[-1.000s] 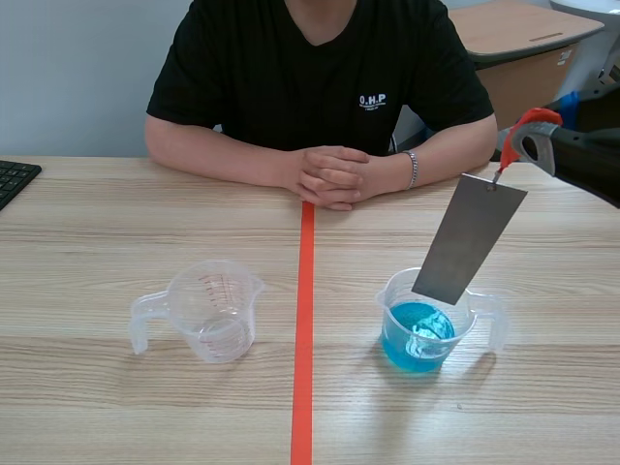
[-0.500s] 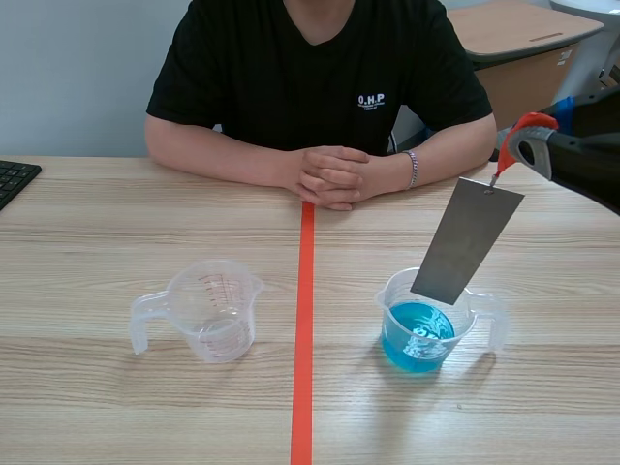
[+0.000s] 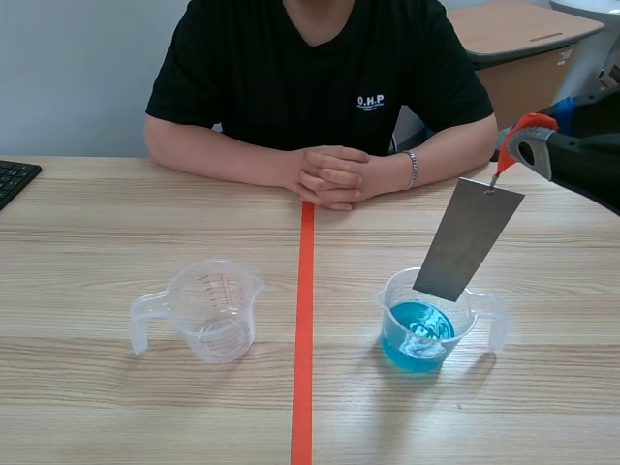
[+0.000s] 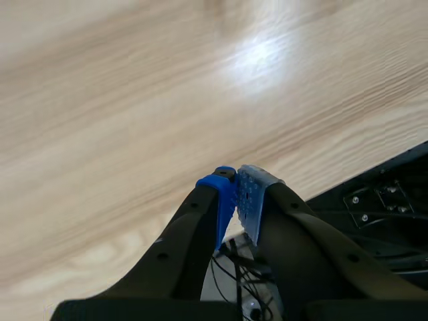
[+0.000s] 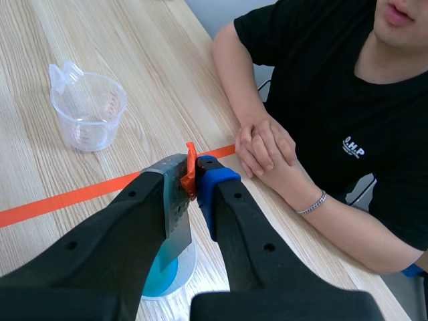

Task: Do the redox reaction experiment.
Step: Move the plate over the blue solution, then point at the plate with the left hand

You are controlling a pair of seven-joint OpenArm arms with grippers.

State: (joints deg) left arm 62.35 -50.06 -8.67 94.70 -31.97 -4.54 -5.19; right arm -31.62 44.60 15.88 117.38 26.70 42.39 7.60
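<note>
Dangling metal plate (image 3: 470, 237) over blue-filled cup (image 3: 389, 295)

arms (image 3: 584, 167): black, rounded | pads (image 4: 251, 195): blue, dotted | left pincer (image 4: 235, 180): screw holes, black cables

Pale wall (image 3: 77, 77), wooden table (image 3: 97, 208), brown desk (image 3: 513, 29)

measuring cups (image 3: 215, 308) (image 3: 392, 294): 2 | metal plate (image 3: 467, 239): 1 | keyboard (image 3: 14, 178): 1 | person (image 3: 320, 87): 1
</note>
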